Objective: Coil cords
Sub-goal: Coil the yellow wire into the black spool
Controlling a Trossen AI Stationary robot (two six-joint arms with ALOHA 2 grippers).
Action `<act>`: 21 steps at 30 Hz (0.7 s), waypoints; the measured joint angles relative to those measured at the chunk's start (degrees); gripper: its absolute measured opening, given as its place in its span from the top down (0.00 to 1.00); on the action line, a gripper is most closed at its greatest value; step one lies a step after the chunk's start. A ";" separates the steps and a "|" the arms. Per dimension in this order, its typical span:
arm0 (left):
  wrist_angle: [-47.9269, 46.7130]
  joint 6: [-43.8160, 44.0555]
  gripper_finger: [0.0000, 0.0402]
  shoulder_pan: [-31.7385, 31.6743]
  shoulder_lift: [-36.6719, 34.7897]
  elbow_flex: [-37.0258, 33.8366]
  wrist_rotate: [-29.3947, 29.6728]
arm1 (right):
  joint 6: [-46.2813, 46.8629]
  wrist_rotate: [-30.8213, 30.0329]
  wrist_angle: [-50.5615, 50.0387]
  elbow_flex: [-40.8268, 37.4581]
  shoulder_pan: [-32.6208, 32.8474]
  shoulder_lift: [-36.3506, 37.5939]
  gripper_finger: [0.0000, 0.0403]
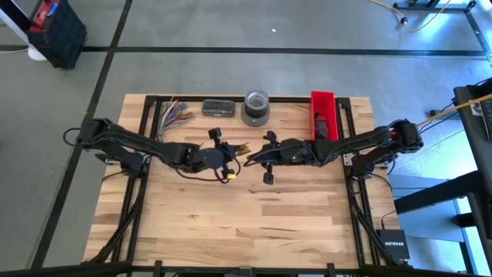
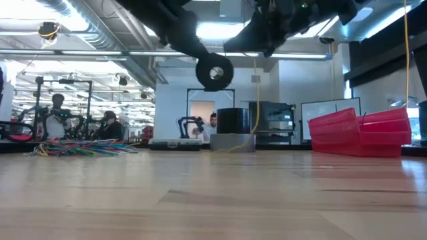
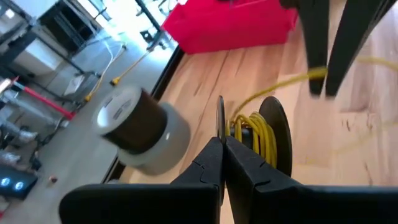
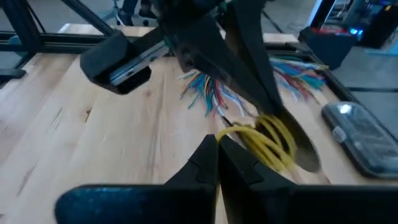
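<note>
Tape roll (image 1: pixel 256 107), red bin (image 1: pixel 323 115), coloured wires (image 1: pixel 174 114) behind raised spool (image 2: pixel 214 71).

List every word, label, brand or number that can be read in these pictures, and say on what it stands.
"NETGEAR": white letters on the small black box at the right edge of the table, high view; small, so the reading is hedged.
Dark flat case at the table's far edge: no readable text.
Tape roll: markings too blurred to read.
Red bin: no text visible.

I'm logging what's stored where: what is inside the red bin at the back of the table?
From above, the red bin holds something dark toward its near end; what it is can't be told. In the low view its wall hides the contents entirely.
</note>
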State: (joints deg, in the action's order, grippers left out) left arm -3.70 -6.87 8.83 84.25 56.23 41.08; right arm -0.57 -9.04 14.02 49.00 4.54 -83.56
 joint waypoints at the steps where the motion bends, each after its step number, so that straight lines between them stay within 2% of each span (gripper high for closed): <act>1: 1.41 -0.79 1.00 -0.11 0.69 0.00 -0.23 | 0.34 0.15 0.34 -0.02 0.00 -0.47 0.98; 12: 11.69 -1.95 1.00 -0.32 3.38 -0.01 -0.48 | 0.41 0.54 12.40 0.02 0.68 -8.02 0.98; 21: 12.80 0.45 1.00 0.37 2.20 -0.09 -0.13 | -1.60 -3.93 9.66 0.13 0.72 -9.23 0.98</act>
State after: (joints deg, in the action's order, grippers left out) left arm 9.10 -6.42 9.20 86.45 56.14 40.95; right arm -2.18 -12.97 23.68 49.13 5.26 -92.79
